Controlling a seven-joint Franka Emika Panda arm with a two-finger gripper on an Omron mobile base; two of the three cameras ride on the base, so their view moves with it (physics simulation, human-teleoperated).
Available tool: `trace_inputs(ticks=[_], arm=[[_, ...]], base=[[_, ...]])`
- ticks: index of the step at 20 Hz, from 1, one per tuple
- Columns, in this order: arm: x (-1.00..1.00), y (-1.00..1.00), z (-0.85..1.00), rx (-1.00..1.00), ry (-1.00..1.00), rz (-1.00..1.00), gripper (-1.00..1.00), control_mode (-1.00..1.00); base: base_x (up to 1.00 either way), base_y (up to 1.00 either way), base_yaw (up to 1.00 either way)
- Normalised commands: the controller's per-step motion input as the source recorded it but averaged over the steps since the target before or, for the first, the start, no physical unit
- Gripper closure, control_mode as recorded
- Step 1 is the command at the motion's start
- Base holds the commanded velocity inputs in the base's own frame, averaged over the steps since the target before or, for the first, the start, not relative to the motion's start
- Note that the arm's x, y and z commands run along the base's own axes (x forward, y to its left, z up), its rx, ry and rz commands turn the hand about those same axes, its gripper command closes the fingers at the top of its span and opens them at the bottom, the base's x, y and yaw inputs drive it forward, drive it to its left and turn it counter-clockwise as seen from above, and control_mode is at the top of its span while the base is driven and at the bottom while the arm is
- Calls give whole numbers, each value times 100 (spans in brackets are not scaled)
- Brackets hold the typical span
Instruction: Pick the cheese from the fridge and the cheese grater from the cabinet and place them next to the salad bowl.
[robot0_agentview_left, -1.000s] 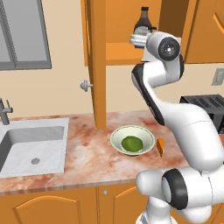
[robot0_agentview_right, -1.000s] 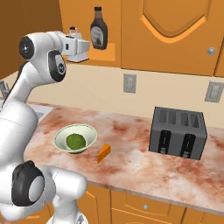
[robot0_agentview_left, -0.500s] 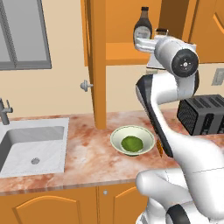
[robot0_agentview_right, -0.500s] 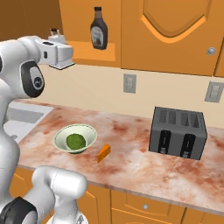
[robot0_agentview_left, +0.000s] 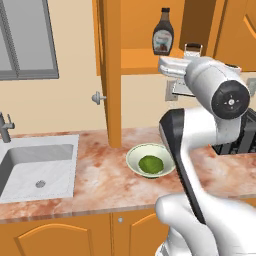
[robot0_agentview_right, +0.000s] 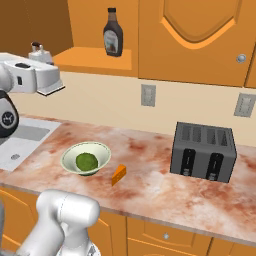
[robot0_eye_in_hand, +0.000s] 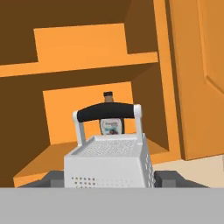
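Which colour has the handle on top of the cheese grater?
Black. The cheese grater body is silver-grey; the hand view shows it best.

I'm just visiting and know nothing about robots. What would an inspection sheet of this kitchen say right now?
Surface: marbled pink counter.
Job's things: salad bowl with greens on the counter; cheese lying beside it; cheese grater between the gripper fingers, out in front of the open cabinet.
Clutter: dark bottle on the cabinet shelf; toaster on the counter.
Grippers: gripper closed on the cheese grater's sides.
Cables: nothing seen.
Surroundings: sink, window, wall outlets.
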Motion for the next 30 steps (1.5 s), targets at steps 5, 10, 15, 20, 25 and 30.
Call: trace_inputs(ticks=[5, 10, 15, 20, 25, 30], arm=[[-86, 6, -3, 0, 0, 0, 100, -100], [-77, 15, -10, 0, 0, 0, 100, -100], [-68, 0, -31, 5, 2, 1, 100, -100], [-48, 0, -57, 7, 6, 3, 100, -100], [-28, 8, -60, 12, 2, 4, 100, -100], [0, 11, -72, 15, 0, 1, 100, -100]], base=[[0, 0, 0], [0, 0, 0], [0, 0, 0], [0, 0, 0], [0, 0, 0], [0, 0, 0]])
